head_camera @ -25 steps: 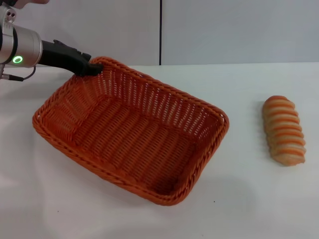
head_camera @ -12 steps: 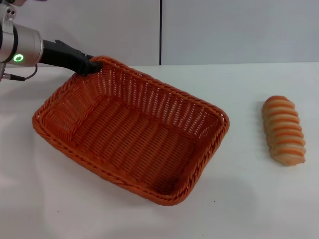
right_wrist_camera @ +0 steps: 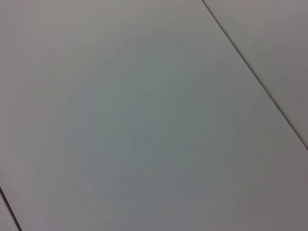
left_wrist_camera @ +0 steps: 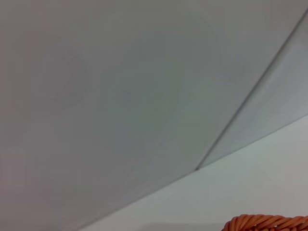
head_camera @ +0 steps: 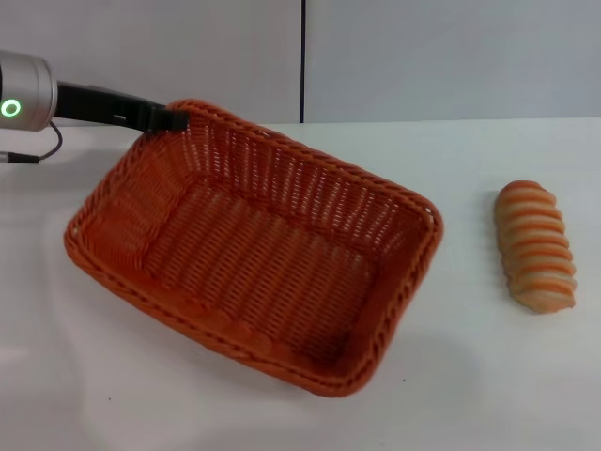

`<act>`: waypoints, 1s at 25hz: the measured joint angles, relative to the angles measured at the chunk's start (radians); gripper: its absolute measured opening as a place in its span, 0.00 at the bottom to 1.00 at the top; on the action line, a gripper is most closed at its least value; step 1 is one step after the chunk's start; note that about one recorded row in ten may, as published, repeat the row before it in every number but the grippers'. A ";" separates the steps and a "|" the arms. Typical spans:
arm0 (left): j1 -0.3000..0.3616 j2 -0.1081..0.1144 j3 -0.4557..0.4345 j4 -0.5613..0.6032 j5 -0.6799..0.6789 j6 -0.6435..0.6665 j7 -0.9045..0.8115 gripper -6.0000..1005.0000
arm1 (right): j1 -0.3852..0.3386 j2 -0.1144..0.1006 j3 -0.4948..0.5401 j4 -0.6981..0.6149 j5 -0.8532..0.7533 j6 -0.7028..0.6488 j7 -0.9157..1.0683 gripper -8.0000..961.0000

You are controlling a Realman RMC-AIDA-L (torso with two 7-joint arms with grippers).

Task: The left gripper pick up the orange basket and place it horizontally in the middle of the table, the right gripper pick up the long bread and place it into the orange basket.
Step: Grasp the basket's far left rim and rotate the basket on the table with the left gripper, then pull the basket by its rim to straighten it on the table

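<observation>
Left gripper [head_camera: 172, 118]: clamped on the far left corner of the basket rim, arm reaching in from the left.
Orange basket [head_camera: 254, 244]: left of centre on the worktop [head_camera: 488, 376], set diagonally, gripped corner apparently raised.
Long bread [head_camera: 536, 246]: on the worktop, well apart to the right, untouched.
Right gripper: not in view.
Progress: basket grasped but not yet laid horizontally mid-worktop; bread transfer wholly remaining.

White table [head_camera: 488, 376] carried two things; orange basket [head_camera: 254, 249] sat left of centre, skewed diagonally, its far left corner seemingly raised off the top; long bread [head_camera: 536, 246] lay to its right, well apart, lengthwise front-to-back.
</observation>
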 joint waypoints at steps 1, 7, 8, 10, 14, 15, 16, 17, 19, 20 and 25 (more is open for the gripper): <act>0.000 0.000 0.000 0.000 0.000 0.000 0.000 0.21 | 0.001 0.000 0.000 0.000 0.000 0.001 0.000 0.74; 0.039 -0.001 -0.003 0.073 -0.037 0.054 -0.130 0.20 | 0.013 -0.003 0.001 0.000 0.000 0.017 0.000 0.74; 0.046 0.000 -0.004 0.084 -0.048 0.060 -0.151 0.20 | 0.015 -0.003 0.001 0.000 0.000 0.020 0.000 0.74; 0.059 0.000 -0.004 0.103 -0.059 0.065 -0.191 0.20 | 0.019 -0.004 0.000 0.000 0.000 0.026 0.000 0.75; 0.073 0.005 -0.036 0.079 -0.087 0.075 -0.234 0.20 | 0.026 -0.007 -0.001 -0.001 0.000 0.040 0.000 0.75; 0.073 0.005 -0.036 0.079 -0.087 0.075 -0.234 0.20 | 0.026 -0.007 -0.001 -0.001 0.000 0.040 0.000 0.75; 0.075 0.008 -0.053 0.064 -0.093 0.088 -0.237 0.20 | 0.027 -0.008 -0.001 -0.001 0.000 0.041 0.000 0.75; 0.078 0.010 -0.067 0.058 -0.096 0.104 -0.237 0.20 | 0.028 -0.010 -0.001 -0.001 0.000 0.043 0.000 0.75; 0.087 0.011 -0.100 0.052 -0.098 0.148 -0.242 0.20 | 0.030 -0.014 -0.001 -0.003 0.000 0.051 0.000 0.75; 0.091 0.011 -0.109 0.052 -0.099 0.164 -0.245 0.20 | 0.032 -0.016 -0.001 -0.004 0.000 0.055 0.000 0.75; 0.119 0.006 -0.121 0.067 -0.107 0.244 -0.269 0.20 | 0.045 -0.025 -0.003 -0.005 -0.001 0.082 0.000 0.75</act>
